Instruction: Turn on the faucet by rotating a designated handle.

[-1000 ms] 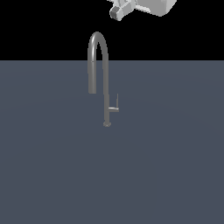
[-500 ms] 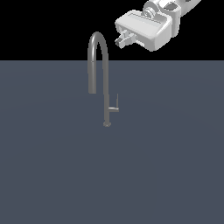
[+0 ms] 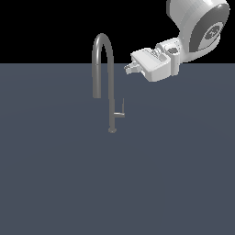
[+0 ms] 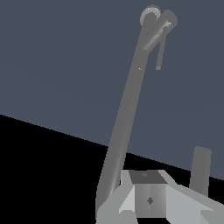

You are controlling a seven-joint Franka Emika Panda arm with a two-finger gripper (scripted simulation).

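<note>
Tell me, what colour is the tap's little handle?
Grey metal, like the faucet. The handle shows best in the wrist view.

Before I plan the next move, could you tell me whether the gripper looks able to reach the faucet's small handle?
Probably yes: the gripper hangs above the handle, beside the faucet, with nothing between them.

Floor (image 3: 59, 183): flat, plain slate blue-grey, filling the lower part of the exterior view edge to edge; smooth, unmarked, without seams or texture.
Backdrop (image 3: 46, 27): solid black above a straight horizontal line where the grey surface ends.
Light: even and soft, faintly paler toward the far edge of the surface.
Wrist view: same grey plane (image 4: 52, 57), meeting black along a slanted line.
</note>
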